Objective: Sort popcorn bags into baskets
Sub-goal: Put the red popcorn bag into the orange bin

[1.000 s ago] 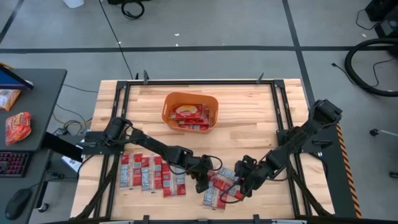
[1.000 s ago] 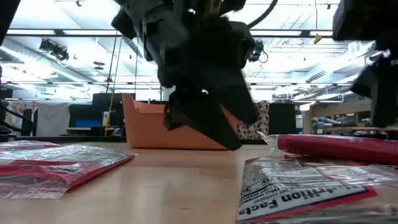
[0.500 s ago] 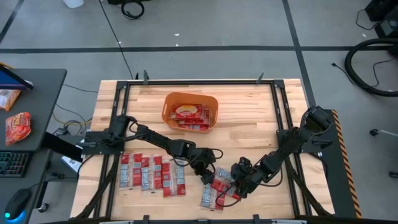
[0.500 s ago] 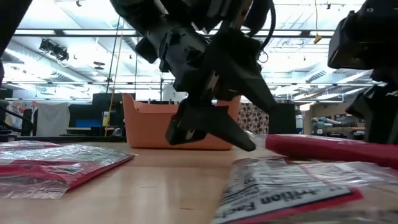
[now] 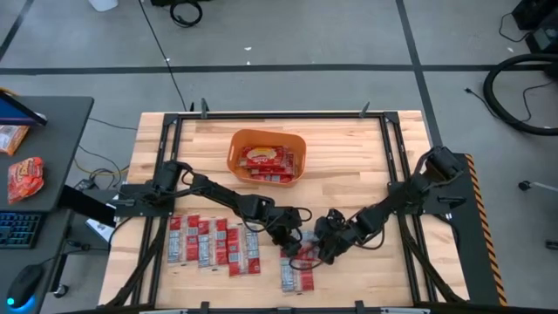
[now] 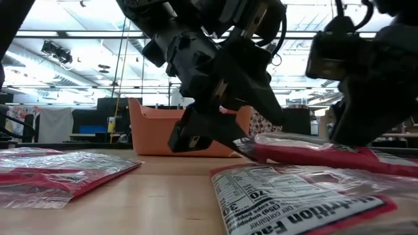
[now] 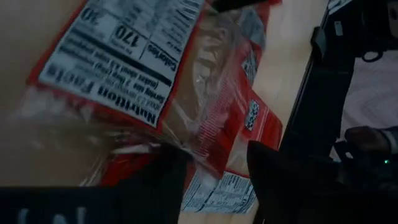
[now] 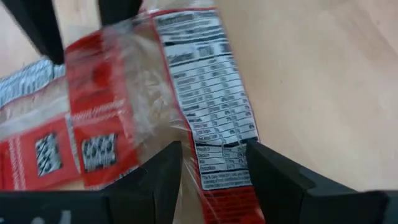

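Here, popcorn bag between both tools

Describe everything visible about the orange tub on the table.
The orange tub looks like smooth plastic, a rounded rectangle with solid walls and a rolled rim, standing upright on the wooden table toward its far edge, about midway across. Several red popcorn bags lie piled inside. Neither gripper touches it; both work nearer the front, well apart from it.
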Controlling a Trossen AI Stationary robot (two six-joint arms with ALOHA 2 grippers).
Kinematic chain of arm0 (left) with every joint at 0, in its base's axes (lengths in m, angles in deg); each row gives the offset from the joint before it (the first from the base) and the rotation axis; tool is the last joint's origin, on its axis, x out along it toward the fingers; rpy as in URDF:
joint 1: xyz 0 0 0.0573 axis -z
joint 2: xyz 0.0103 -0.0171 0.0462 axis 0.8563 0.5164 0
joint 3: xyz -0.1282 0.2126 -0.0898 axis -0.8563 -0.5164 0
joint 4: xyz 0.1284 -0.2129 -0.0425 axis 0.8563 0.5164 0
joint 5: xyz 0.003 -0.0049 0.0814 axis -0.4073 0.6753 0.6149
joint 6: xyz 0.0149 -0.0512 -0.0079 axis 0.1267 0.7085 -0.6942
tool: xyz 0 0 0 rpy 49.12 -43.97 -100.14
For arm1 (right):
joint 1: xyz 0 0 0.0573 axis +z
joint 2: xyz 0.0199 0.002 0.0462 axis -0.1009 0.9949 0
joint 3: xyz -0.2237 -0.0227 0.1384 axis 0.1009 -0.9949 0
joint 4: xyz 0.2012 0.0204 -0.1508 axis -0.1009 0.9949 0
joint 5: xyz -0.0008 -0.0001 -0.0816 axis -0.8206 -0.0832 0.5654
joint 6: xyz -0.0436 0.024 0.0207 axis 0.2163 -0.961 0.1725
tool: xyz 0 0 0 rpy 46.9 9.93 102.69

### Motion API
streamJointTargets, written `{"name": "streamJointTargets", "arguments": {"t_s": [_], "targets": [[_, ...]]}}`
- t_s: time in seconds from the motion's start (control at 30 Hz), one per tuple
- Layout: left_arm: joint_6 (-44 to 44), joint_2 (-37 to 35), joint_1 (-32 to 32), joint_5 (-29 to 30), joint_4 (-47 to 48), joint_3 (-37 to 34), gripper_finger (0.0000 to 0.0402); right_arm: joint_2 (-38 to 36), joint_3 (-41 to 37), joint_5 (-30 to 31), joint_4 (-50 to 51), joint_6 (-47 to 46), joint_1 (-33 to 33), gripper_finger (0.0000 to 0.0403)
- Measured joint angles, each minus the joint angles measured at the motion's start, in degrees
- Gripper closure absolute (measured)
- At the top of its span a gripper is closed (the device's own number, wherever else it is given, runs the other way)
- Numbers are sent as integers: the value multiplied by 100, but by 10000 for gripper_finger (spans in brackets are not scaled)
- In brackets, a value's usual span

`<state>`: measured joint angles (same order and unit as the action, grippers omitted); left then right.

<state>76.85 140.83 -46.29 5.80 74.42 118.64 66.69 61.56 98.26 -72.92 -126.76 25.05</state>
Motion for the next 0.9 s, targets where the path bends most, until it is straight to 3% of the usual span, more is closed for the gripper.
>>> {"name": "streamJointTargets", "arguments": {"t_s": [0.17,0.3,0.43,0.67,0.9], "targets": [[-314,-2,-80,-3,36,0,285,-208,-4,-625,29,46,-149,219],[-411,-6,-132,273,59,2,339,-469,-4,-720,247,113,-139,228],[-417,-54,-255,139,52,4,391,-979,-2,-850,837,133,-145,237],[-390,-361,-447,-163,165,7,392,-2422,4,-631,2636,772,-332,243],[-573,-1152,-615,585,747,11,396,-4083,4,-28,3777,1256,-728,243]]}}
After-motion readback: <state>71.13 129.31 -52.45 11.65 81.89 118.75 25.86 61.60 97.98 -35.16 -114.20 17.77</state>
